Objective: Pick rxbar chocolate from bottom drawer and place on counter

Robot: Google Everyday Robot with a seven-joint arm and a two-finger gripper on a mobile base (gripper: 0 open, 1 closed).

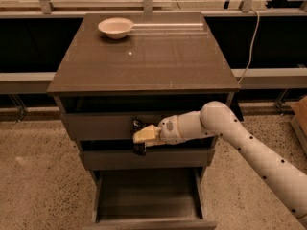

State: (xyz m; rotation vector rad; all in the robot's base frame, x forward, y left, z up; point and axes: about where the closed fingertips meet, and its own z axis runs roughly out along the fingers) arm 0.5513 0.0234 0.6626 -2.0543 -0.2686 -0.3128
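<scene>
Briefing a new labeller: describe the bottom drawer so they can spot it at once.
Start at the grey-brown cabinet whose glossy counter carries a white bowl. Three drawers step down its front, with the robot's claw hovering before the upper two. The bottom drawer is the lowest one, nearest the floor, pulled out farthest so its tray shows.

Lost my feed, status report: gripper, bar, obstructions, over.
Gripper in front of upper drawers, shut on rxbar chocolate. Bottom drawer open below. White bowl on counter, far left corner.
</scene>
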